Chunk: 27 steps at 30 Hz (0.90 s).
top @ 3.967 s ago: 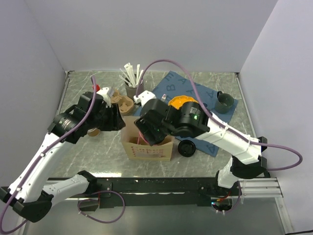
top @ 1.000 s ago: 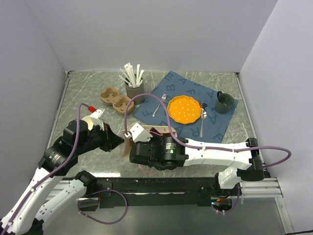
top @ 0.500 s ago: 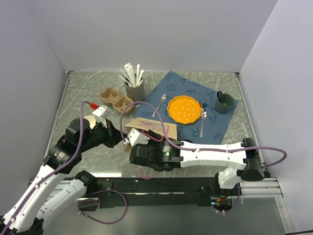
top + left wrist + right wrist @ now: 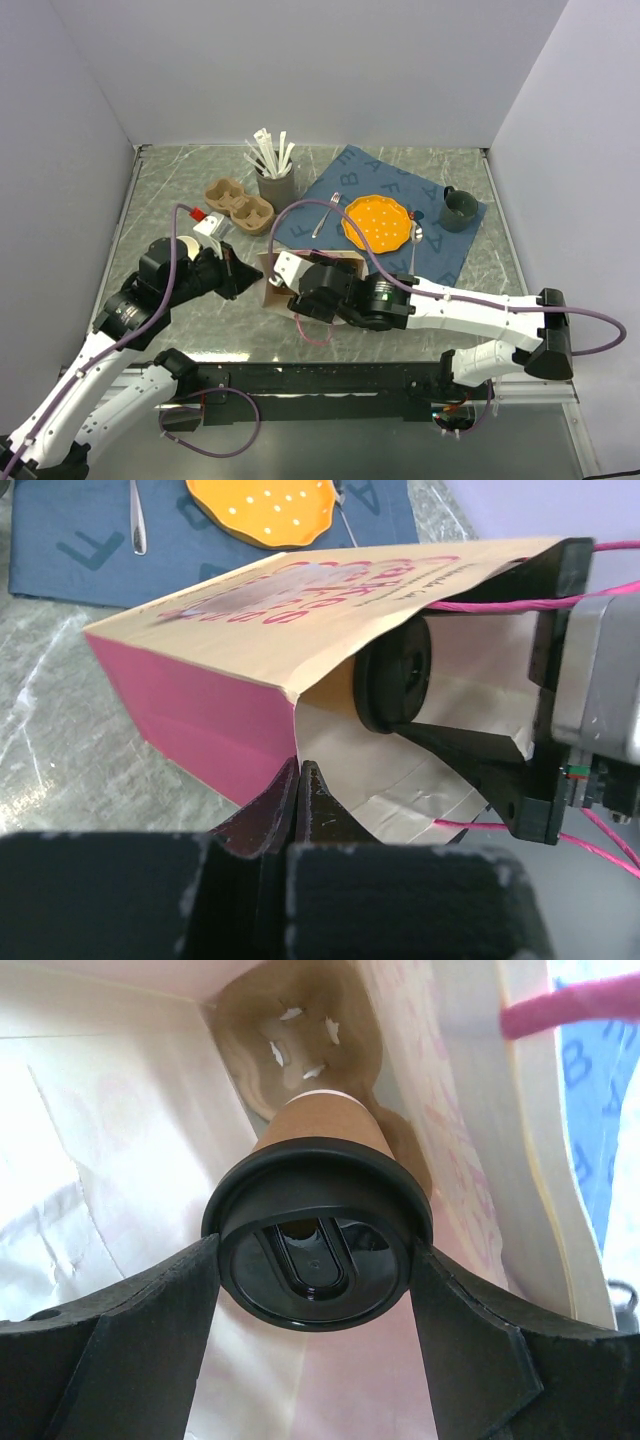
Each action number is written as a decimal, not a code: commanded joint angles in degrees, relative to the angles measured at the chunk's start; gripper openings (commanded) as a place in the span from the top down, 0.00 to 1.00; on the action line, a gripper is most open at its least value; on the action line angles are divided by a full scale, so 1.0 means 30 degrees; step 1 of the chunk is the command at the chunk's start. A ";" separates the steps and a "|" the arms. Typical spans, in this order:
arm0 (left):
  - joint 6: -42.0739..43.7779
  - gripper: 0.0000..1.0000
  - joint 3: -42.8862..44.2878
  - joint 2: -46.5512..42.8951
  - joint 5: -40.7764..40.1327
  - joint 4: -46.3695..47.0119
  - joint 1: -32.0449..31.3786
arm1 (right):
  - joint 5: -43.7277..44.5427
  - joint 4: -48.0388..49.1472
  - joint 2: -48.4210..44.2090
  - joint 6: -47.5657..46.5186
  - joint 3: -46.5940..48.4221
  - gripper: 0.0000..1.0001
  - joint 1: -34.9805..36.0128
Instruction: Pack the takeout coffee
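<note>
Takeout coffee point(image 4: 320, 1140) sits inside paper bag point(image 4: 272, 290); both claws engaged.
Top: bag stands on table point(image 4: 170, 190), left gripper point(image 4: 243, 278) at its mouth, right arm point(image 4: 450, 296) reaching in. L wrist: left fingers point(image 4: 272, 805) pressed together, apparently nipping bag's rim. R wrist: right gripper point(image 4: 315, 1270) clamps the coffee by its black lid point(image 4: 315, 1260), bag walls all round.

The left arm point(image 4: 75, 370) bends up from the lower left of the top view, the left gripper point(image 4: 300, 783) pinched tight on the bag point(image 4: 200, 695) edge. The right arm point(image 4: 470, 300) reaches left from the lower right, the right gripper point(image 4: 315, 1280) squeezing the cup point(image 4: 320, 1128).
</note>
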 commanded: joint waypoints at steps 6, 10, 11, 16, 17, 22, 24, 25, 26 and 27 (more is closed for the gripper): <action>0.0034 0.99 -0.0424 -0.0889 0.0157 0.1691 -0.0089 | -0.0736 0.3156 -0.1722 -0.5421 -0.2180 0.56 -0.0685; -0.0317 0.99 -0.0775 -0.1565 -0.0228 0.1837 -0.0118 | -0.0002 0.2832 -0.1400 -0.5805 -0.2268 0.57 -0.0656; -0.0492 0.99 -0.0776 -0.1594 -0.0140 0.1808 -0.0118 | 0.0000 0.2891 -0.1428 -0.5893 -0.2326 0.57 -0.0714; -0.0991 0.99 -0.1068 -0.1944 0.0329 0.1690 -0.0118 | -0.0147 0.2833 -0.0961 -0.6362 -0.2532 0.57 -0.1065; -0.1108 0.99 -0.1127 -0.2120 0.0271 0.1749 -0.0118 | -0.0088 0.2746 -0.0844 -0.6363 -0.2503 0.57 -0.1124; -0.1576 0.99 -0.1566 -0.2094 0.0855 0.1808 -0.0118 | -0.0058 0.2483 -0.0316 -0.6509 -0.2066 0.58 -0.1388; -0.1957 0.99 -0.1567 -0.1801 0.1061 0.1778 -0.0118 | -0.0175 0.2132 0.0034 -0.6393 -0.1714 0.58 -0.1388; -0.2016 0.99 -0.1596 -0.1799 0.1062 0.1807 -0.0118 | -0.0233 0.1869 0.0094 -0.6305 -0.1480 0.58 -0.1388; -0.2133 0.99 -0.1683 -0.1828 0.1062 0.1924 -0.0118 | -0.0292 0.1779 0.0153 -0.6217 -0.1419 0.59 -0.1388; -0.2192 0.99 -0.1800 -0.2003 0.1033 0.2041 -0.0118 | -0.0380 0.1807 0.0153 -0.6071 -0.1448 0.59 -0.1417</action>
